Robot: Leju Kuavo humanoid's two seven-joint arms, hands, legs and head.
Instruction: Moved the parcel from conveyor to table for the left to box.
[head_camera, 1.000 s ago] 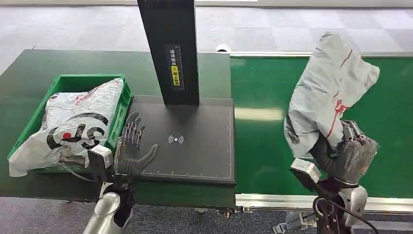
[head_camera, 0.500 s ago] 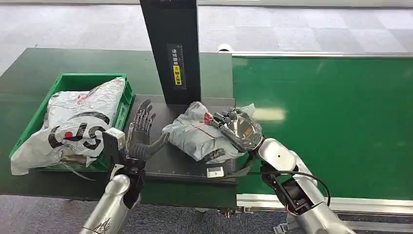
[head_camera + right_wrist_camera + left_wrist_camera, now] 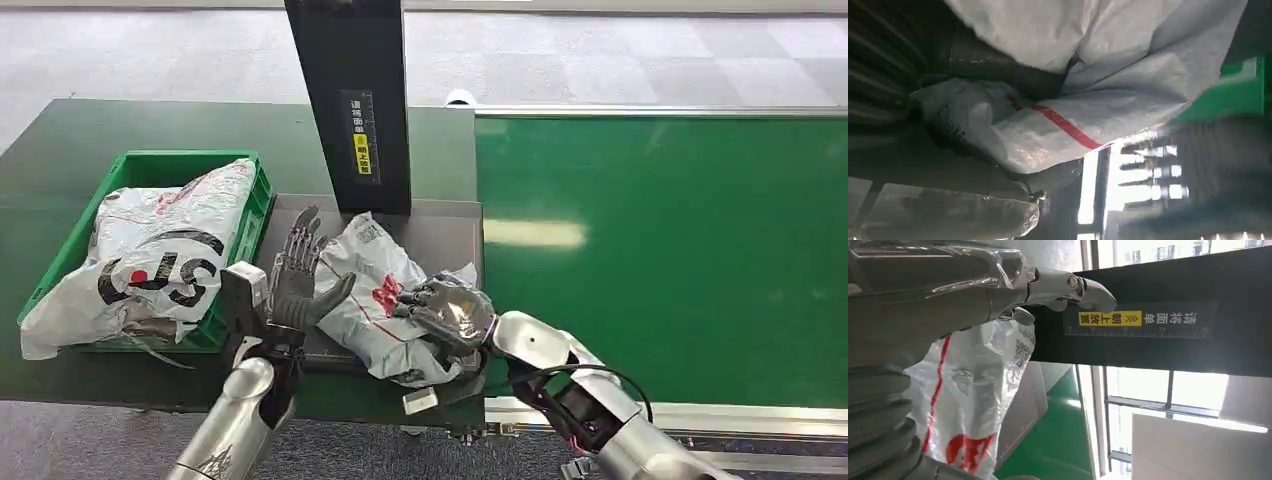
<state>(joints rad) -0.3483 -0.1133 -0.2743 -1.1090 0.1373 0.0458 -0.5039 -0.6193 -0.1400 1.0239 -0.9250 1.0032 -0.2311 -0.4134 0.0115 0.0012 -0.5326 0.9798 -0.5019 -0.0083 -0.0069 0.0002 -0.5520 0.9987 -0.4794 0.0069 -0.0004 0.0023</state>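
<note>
Grey parcel (image 3: 372,300) | right hand (image 3: 445,312) grips | left hand (image 3: 300,278) spread

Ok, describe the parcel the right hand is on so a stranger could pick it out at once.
Start at the tall black post rising from the dark platform between the green crate and the conveyor. The parcel lies on that platform in front of the post, with the right hand on it and the left hand beside it. Unlike the big black-lettered bag in the crate, it is a smaller crumpled grey bag with red markings.

Parcel (image 3: 372,300) crinkled glossy plastic; crate (image 3: 250,215) hard plastic.
</note>
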